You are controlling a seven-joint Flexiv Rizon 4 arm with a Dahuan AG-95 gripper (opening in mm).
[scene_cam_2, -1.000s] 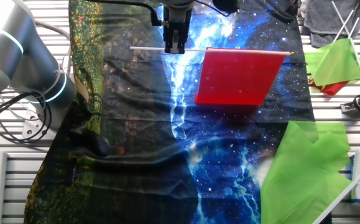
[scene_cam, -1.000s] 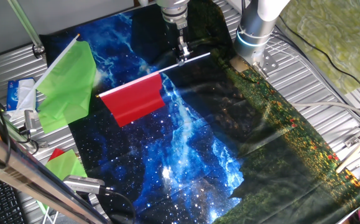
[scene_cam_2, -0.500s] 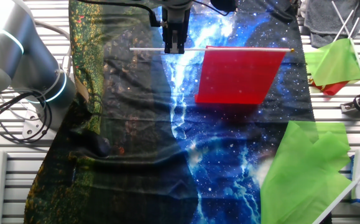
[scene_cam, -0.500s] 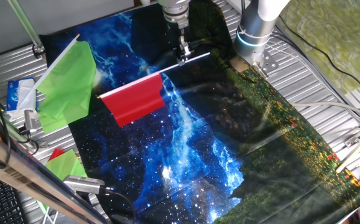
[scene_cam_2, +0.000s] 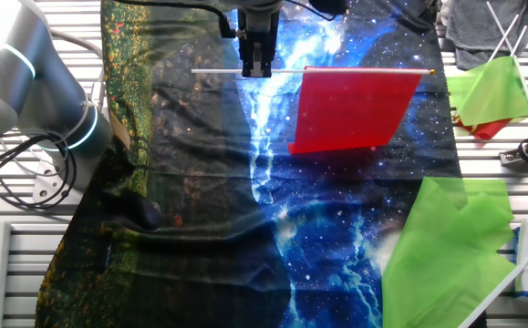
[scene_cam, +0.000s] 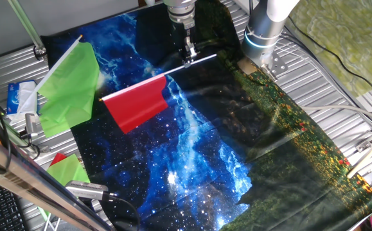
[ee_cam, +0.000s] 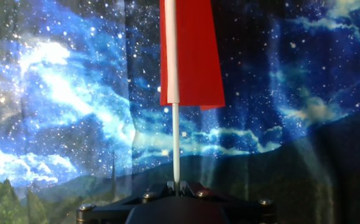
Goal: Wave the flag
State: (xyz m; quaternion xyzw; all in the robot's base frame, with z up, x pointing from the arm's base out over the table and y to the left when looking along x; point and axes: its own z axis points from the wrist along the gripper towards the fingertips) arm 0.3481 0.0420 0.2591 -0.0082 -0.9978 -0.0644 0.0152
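The flag is a bright red sheet (scene_cam: 136, 104) on a thin white stick (scene_cam: 202, 59). My gripper (scene_cam: 189, 61) is shut on the stick near its bare end and holds the flag well above the galaxy cloth. In the other fixed view the gripper (scene_cam_2: 256, 71) grips the stick left of the red sheet (scene_cam_2: 350, 109), which hangs below the level stick. In the hand view the stick (ee_cam: 176, 137) runs straight up from my gripper (ee_cam: 177, 185) to the red sheet (ee_cam: 192, 53).
A larger light-green flag (scene_cam: 70, 86) lies at the cloth's left edge, also seen in the other fixed view (scene_cam_2: 450, 251). A small green-and-red flag (scene_cam_2: 491, 96) lies on the metal slats. The arm's base (scene_cam: 263, 32) stands at the back right.
The red sheet has swung slightly; its far end has lifted a little. The gripper stays shut on the stick in about the same place.
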